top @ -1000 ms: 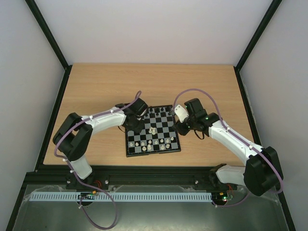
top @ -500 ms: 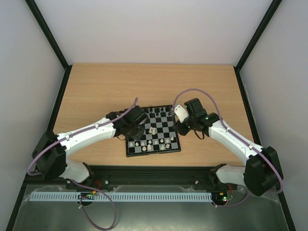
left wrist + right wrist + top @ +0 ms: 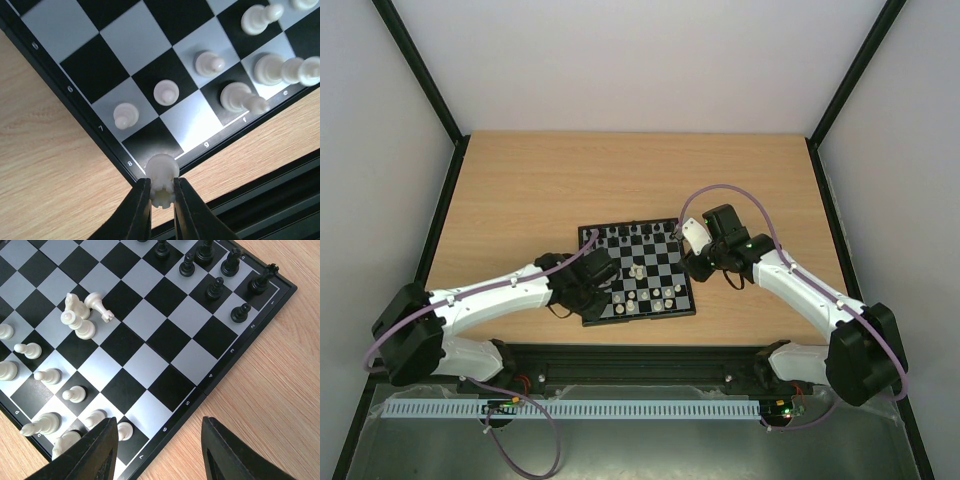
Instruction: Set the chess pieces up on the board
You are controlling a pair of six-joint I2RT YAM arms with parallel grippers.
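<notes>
The board (image 3: 588,236) lies at the table's near middle. Black chess pieces (image 3: 640,233) fill its far rows and white ones (image 3: 642,298) its near rows. In the middle three white pieces (image 3: 79,316) huddle, one of them lying on its side. My left gripper (image 3: 162,194) is shut on a white rook (image 3: 161,171), which it holds over the board's near-left corner (image 3: 131,167). Beside that corner stand white pawns (image 3: 166,92). My right gripper (image 3: 158,422) hangs open over the board's right edge (image 3: 220,374) with nothing between its fingers.
The wooden table (image 3: 620,175) stretches beyond the board. A black rail (image 3: 640,355) runs along the near edge, close behind the left gripper (image 3: 594,290). Black frame posts (image 3: 420,70) rise at the table's sides.
My left arm has swung from the board's middle left part down to its near-left corner, carrying the rook. The right arm has stayed still.
</notes>
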